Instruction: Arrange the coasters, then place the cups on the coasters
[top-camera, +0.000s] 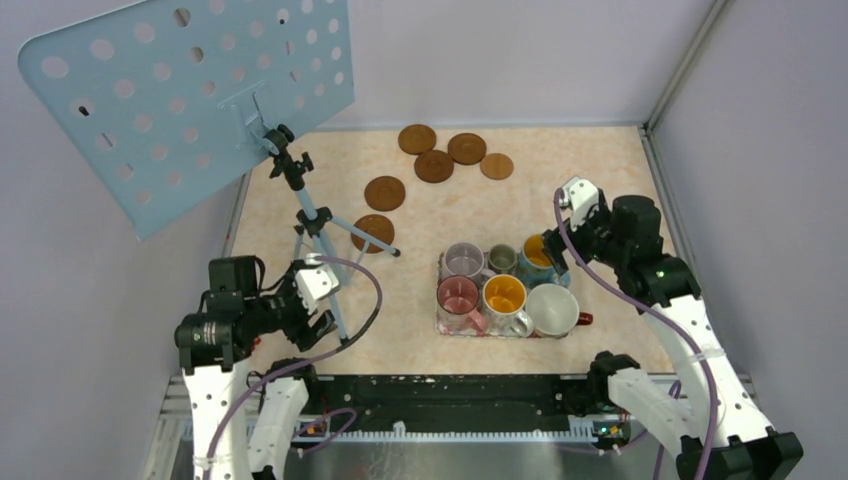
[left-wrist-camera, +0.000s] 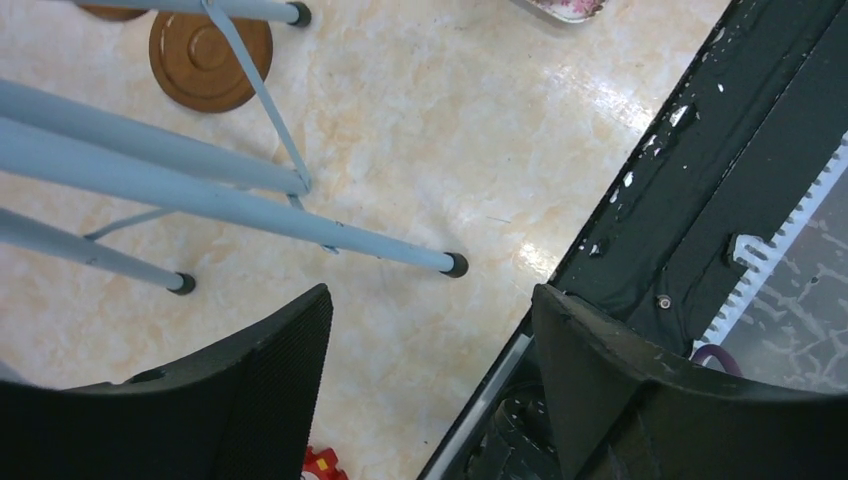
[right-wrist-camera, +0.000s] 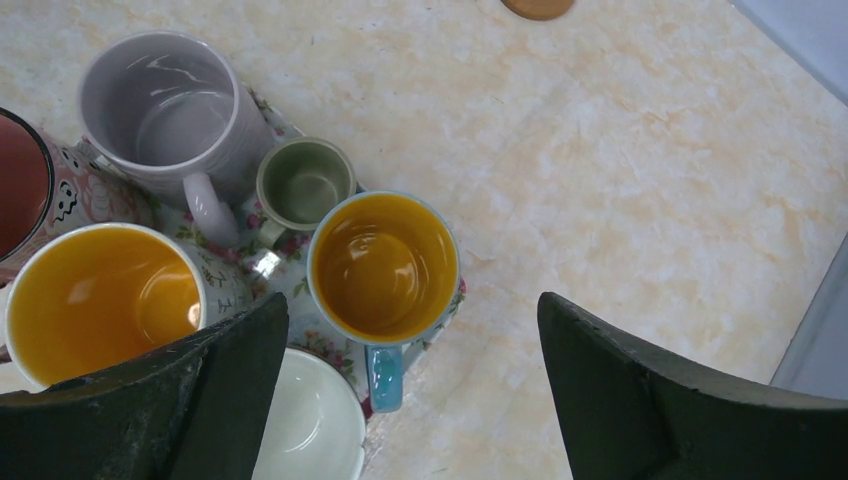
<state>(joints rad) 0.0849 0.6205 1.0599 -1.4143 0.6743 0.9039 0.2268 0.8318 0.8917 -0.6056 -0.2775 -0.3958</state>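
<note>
Just below your right pincer (right-wrist-camera: 412, 312), between its wide-open jaws, sits the blue cup (right-wrist-camera: 382, 262), with the other cups (right-wrist-camera: 160, 110) packed beside it on the tray (right-wrist-camera: 318, 330). Your left pincer (left-wrist-camera: 430, 300) is open on nothing; one coaster (left-wrist-camera: 210, 58) lies well ahead of it, beyond the tripod legs (left-wrist-camera: 200, 195), and the rest of the coasters (top-camera: 434, 166) farther still.
</note>
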